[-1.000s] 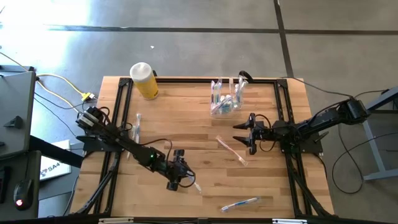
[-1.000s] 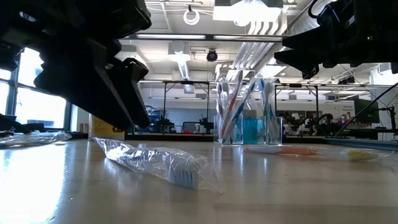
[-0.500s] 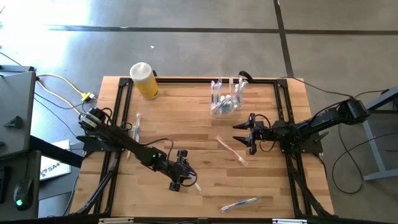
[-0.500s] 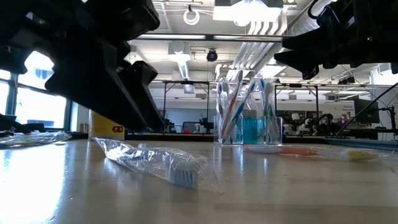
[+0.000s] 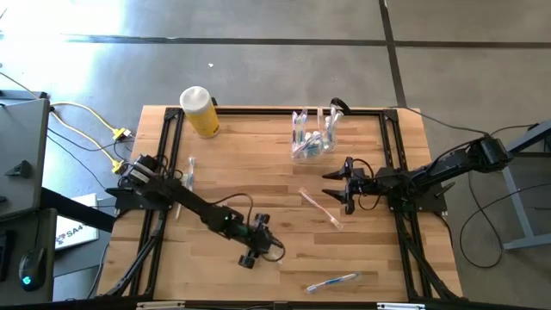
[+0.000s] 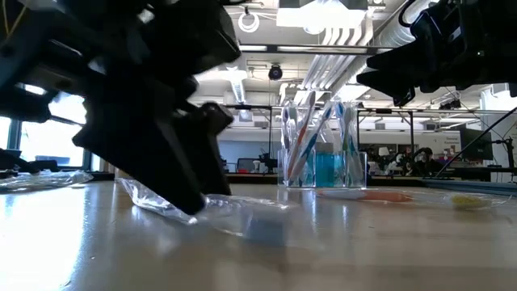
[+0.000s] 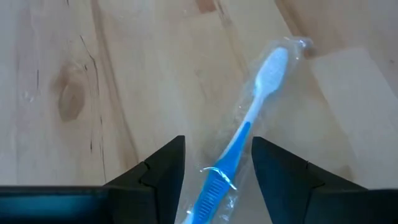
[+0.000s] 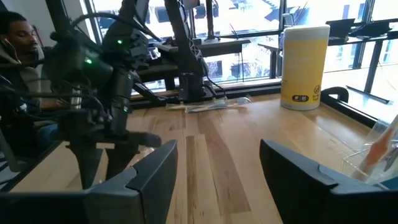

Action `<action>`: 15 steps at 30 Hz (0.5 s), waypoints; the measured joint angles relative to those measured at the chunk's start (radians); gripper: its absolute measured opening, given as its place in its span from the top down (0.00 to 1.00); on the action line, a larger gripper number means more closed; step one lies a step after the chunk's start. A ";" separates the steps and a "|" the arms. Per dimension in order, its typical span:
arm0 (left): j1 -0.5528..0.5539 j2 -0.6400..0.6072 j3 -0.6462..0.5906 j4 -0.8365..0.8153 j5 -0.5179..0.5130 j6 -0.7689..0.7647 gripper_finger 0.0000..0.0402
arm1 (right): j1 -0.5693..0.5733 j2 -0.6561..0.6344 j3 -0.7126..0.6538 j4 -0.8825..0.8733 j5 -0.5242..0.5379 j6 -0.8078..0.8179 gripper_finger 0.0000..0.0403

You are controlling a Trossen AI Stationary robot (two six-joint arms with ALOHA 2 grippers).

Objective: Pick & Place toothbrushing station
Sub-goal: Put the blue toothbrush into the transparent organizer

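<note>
A blue toothbrush in a clear wrapper (image 7: 249, 124) lies flat on the table near the front middle. My left gripper (image 5: 267, 249) is low over it, open, with one finger on each side of the brush's handle (image 7: 214, 186); its bristle head (image 7: 272, 65) points away from the fingers. In the low view the left gripper (image 6: 174, 162) hides the middle of the brush. The clear cup (image 5: 312, 133) holding several toothbrushes stands at the far middle, and also shows in the low view (image 6: 319, 153). My right gripper (image 5: 344, 183) is open and empty, right of centre. My left gripper comes at the wrapped toothbrush from above, slanting, with its fingers (image 7: 165, 168) along the handle's two sides. I cannot tell whether they touch the wrapper. The brush lies flat on the table.
A yellow cylinder with a white top (image 5: 200, 112) stands at the far left. Loose wrapped toothbrushes lie on the table: a pink one (image 5: 320, 209) at centre right, a blue one (image 5: 331, 282) near the front edge, one at the left (image 5: 189, 174). A person (image 8: 15, 37) sits beyond the table.
My left gripper has moved toward the table's right and near edges and gone down, so that it now straddles the wrapped toothbrush. In the low view it now stands in front of the brush and hides part of it. The brush has shifted a little.
</note>
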 joint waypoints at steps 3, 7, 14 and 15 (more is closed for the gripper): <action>0.026 0.017 0.001 0.000 0.058 -0.015 0.55 | 0.000 0.000 0.000 -0.003 0.000 0.000 0.45; 0.054 0.045 0.003 0.014 0.113 -0.017 0.58 | 0.000 0.000 0.000 -0.009 0.000 0.000 0.45; 0.065 0.053 0.003 0.008 0.116 -0.013 0.88 | 0.000 0.000 0.000 -0.017 0.000 0.000 0.45; 0.065 0.053 0.003 0.007 0.116 -0.013 0.93 | 0.000 0.000 0.000 -0.017 0.000 0.000 0.45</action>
